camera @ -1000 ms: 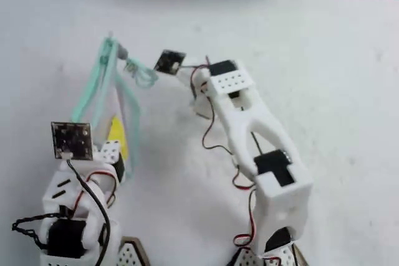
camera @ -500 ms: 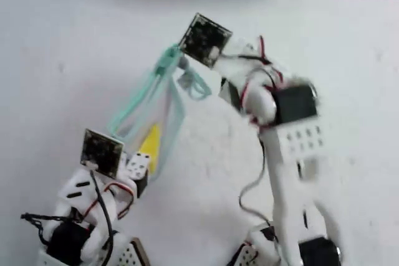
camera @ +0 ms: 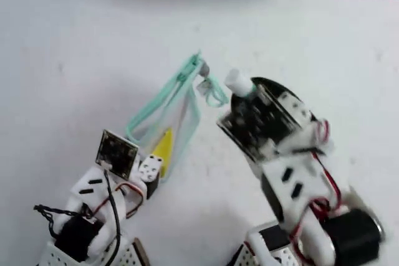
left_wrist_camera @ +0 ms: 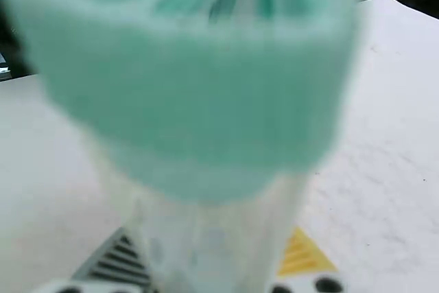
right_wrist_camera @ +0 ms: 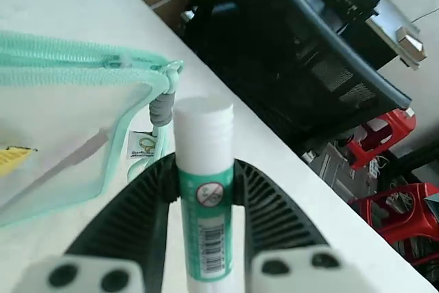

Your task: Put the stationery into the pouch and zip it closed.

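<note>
The mint-green mesh pouch (camera: 168, 110) lies slanted on the white table, its zipper pull (camera: 209, 88) at the far end. Something yellow (camera: 163, 144) shows through its clear side. My left gripper (camera: 154, 170) is shut on the pouch's near corner, and the pouch's green edge (left_wrist_camera: 199, 101) looms close in the left wrist view. My right gripper (right_wrist_camera: 204, 168) is shut on a glue stick (right_wrist_camera: 204, 190) with a white cap (camera: 236, 82). It holds the stick just beside the zipper end (right_wrist_camera: 164, 77) of the pouch, apart from it.
The white table (camera: 324, 35) stretches bare to the far and right sides. Its far edge (right_wrist_camera: 226, 111) runs close behind the pouch in the right wrist view, with a black chair and red stools beyond. Both arm bases stand at the near edge.
The pouch has swung to the right, its zipper end shifting rightward. The right arm has folded back from the pouch's far end toward the near right. The left arm has followed rightward.
</note>
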